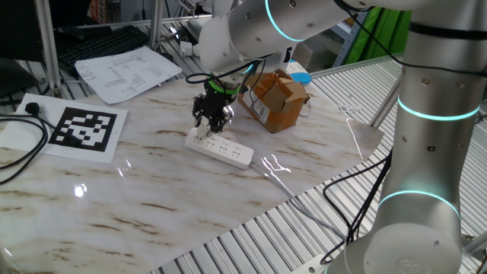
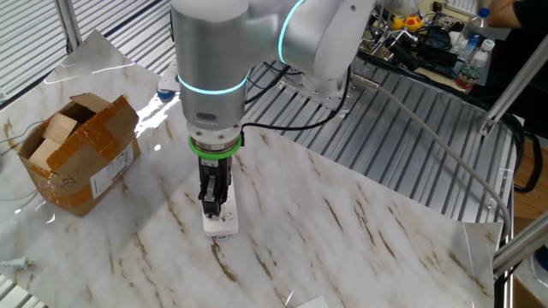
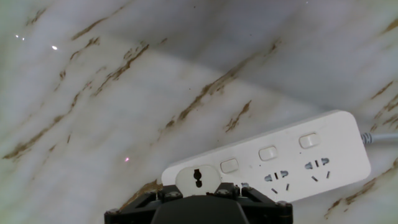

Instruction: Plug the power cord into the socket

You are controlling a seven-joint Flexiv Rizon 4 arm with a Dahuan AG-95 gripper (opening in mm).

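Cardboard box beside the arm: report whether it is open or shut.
Open. The cardboard box has its top flaps standing up and apart in the other fixed view, baring the inside. What it holds cannot be told.

Marble-veined worktop (image 1: 152, 205) under glossy glare; ribbed metal surface (image 2: 402, 145) alongside; cluttered bench (image 2: 428, 38) far right.

The power strip (image 1: 220, 148) lies on the table (image 1: 152, 198). The gripper (image 1: 211, 122) stands over its end at 10 o'clock, with the plug (image 3: 198, 180) on that end. The cardboard box (image 1: 276, 99) lies at 2 o'clock, well apart.
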